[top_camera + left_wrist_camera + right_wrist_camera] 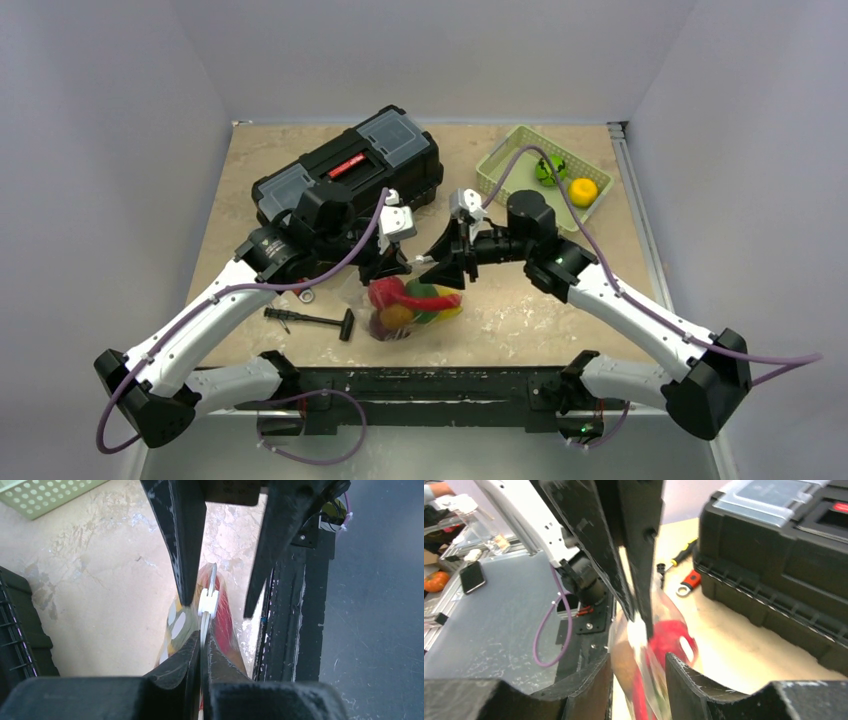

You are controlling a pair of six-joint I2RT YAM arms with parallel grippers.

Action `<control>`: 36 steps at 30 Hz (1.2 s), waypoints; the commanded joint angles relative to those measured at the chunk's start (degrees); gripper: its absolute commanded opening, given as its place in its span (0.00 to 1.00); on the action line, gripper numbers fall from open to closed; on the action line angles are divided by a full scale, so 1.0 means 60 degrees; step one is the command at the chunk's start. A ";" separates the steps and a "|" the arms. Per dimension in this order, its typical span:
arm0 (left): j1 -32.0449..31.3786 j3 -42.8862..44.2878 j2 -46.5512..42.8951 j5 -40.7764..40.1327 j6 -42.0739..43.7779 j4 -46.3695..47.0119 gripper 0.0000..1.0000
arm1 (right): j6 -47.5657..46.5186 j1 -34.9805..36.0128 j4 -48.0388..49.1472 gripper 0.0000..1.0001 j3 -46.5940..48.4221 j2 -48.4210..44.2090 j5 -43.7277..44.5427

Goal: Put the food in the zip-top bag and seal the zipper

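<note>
While the left gripper is pinching the zipper tight, the right gripper is standing with jaws parted astride the zip-top bag; the food is sitting inside it, toward the near edge of the table.

Filled bag at the front middle of the table
The bag holds food and sits on the table, a tool lying just left of it. Behind it to the left stands a toolbox; at the back right, a basket holds two more pieces.
</note>
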 commanded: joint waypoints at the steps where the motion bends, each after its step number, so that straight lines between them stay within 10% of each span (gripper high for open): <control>1: 0.0051 0.0204 -0.0226 0.0352 0.0015 0.0815 0.00 | 0.0506 -0.0596 0.0663 0.43 -0.0595 -0.0651 -0.0664; 16: 0.0062 0.0335 -0.0006 0.0436 -0.0039 0.0700 0.00 | 0.2087 -0.0577 0.2967 0.00 -0.1074 -0.0558 -0.0447; 22: 0.0105 0.0186 -0.0220 0.0036 -0.0203 0.0903 0.33 | 0.2309 -0.0599 0.3347 0.00 -0.1595 -0.0994 -0.0097; 36: 0.0150 0.0160 0.0018 0.0598 -0.0149 0.0919 0.29 | 0.2681 -0.0607 0.3690 0.00 -0.1802 -0.1312 -0.0138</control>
